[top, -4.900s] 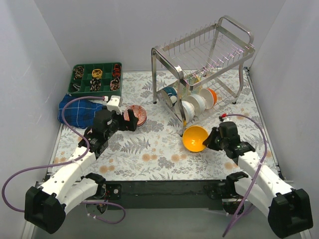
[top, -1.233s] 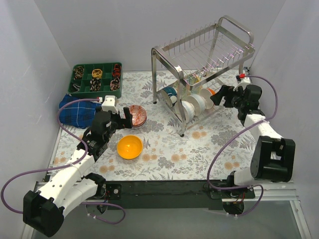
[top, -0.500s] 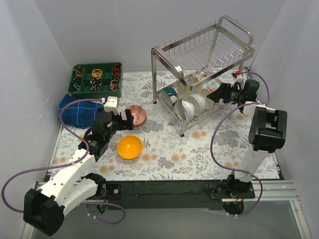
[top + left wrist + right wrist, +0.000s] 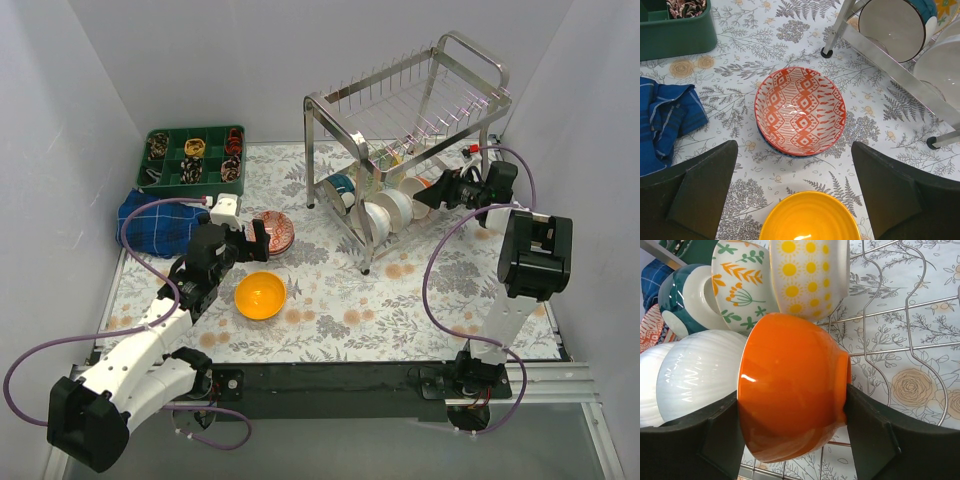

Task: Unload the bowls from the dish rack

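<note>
— Several bowls (image 4: 700,375) stand on edge on the lower shelf of the dish rack (image 4: 311,150). The right jaws clasp the orange bowl (image 4: 790,385), rim to foot.

— Glazed ceramic: stiff, slick, chippable. It wants a gentle squeeze and a lift clear of the wires. The left jaws gape wide over the red-patterned bowl (image 4: 800,110) on the counter (image 4: 740,75).

- Top view: bright, even, diffuse light from overhead. The pale walls are uniformly lit, and the dish rack (image 4: 415,105) casts only a faint, soft shadow on the surface (image 4: 330,310).
- The rack's steel tubes carry thin white glare streaks.
- Left wrist view: sharp across the scene, with a small highlight on the yellow bowl (image 4: 810,220) and a broader sheen inside the red patterned bowl (image 4: 800,110).
- Right wrist view: the orange bowl (image 4: 790,390) appears strongly saturated, with one white glint near its rim.
</note>
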### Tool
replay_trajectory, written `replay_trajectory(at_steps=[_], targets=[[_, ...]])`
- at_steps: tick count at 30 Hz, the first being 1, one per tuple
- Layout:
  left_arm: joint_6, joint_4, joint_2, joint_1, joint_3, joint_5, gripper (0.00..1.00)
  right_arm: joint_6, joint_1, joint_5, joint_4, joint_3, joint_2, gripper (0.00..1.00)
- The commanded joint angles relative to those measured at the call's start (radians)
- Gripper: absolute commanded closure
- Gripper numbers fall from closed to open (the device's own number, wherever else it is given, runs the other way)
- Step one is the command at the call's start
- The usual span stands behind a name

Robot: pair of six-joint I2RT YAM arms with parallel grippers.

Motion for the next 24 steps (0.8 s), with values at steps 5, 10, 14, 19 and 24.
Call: replay_trajectory(at_steps=[5,10,14,19,24], targets=[[0.014,0.014,-0.008,-0.001,-0.009,0.013,0.02,-0.012,-0.003,0.019,0.022,-0.026,-0.101,0.74],[0.014,0.014,-0.015,-0.001,-0.009,0.016,0.02,-0.048,0.009,0.099,0.014,-0.048,-0.163,0.89],[0.014,0.013,-0.026,-0.003,-0.007,0.018,0.02,-0.11,0.027,0.197,-0.004,-0.075,-0.243,0.93],[0.014,0.013,-0.034,-0.001,-0.009,0.018,0.02,-0.152,0.04,0.392,-0.016,-0.12,-0.333,0.96],[0.012,0.013,-0.041,-0.001,-0.007,0.021,0.02,-0.15,0.043,0.556,-0.018,-0.184,-0.465,0.99]])
